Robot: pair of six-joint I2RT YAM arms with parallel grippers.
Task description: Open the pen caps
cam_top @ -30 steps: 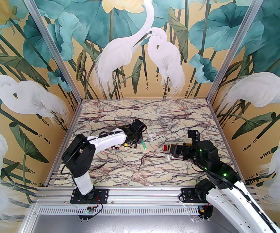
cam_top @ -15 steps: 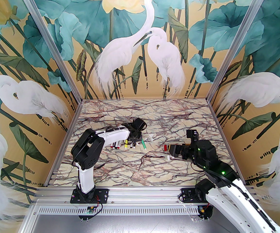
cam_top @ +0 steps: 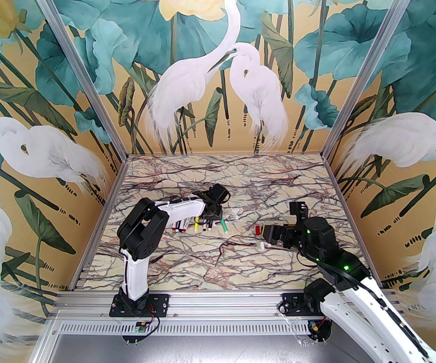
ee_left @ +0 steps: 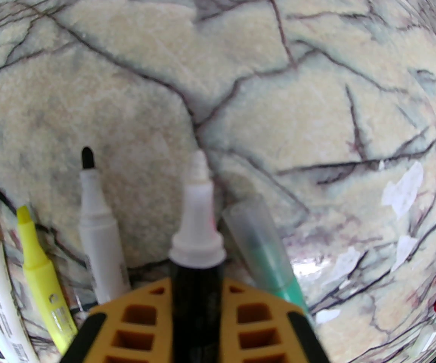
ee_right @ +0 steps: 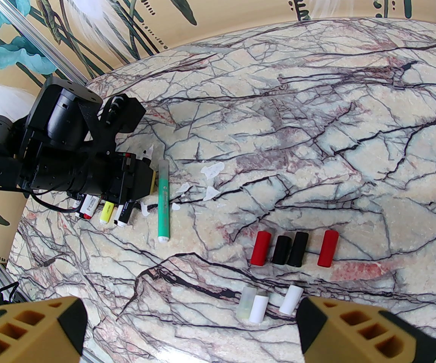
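Marble tbl [cam_top: 218, 274]: pens [ee_right: 162, 202] left, red/blk/white caps [ee_right: 259, 253] right, white flecks [ee_right: 211, 170] betw.

A marble-patterned table [cam_top: 240, 263] with dark and reddish veins sits inside walls painted with white egrets [cam_top: 255, 89], teal lotus leaves and pale yellow blooms. Aluminium rails [cam_top: 221, 301] run along its near edge. Small white patches [ee_right: 212, 170] mark the tabletop, and a tiny whitish plastic piece [cam_top: 236, 213] lies near its middle.

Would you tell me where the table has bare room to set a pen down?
Free: marble between the green pen and the pen caps, and the far half by the back wall. Crowded: the pens beside the left gripper, the caps by the right gripper.
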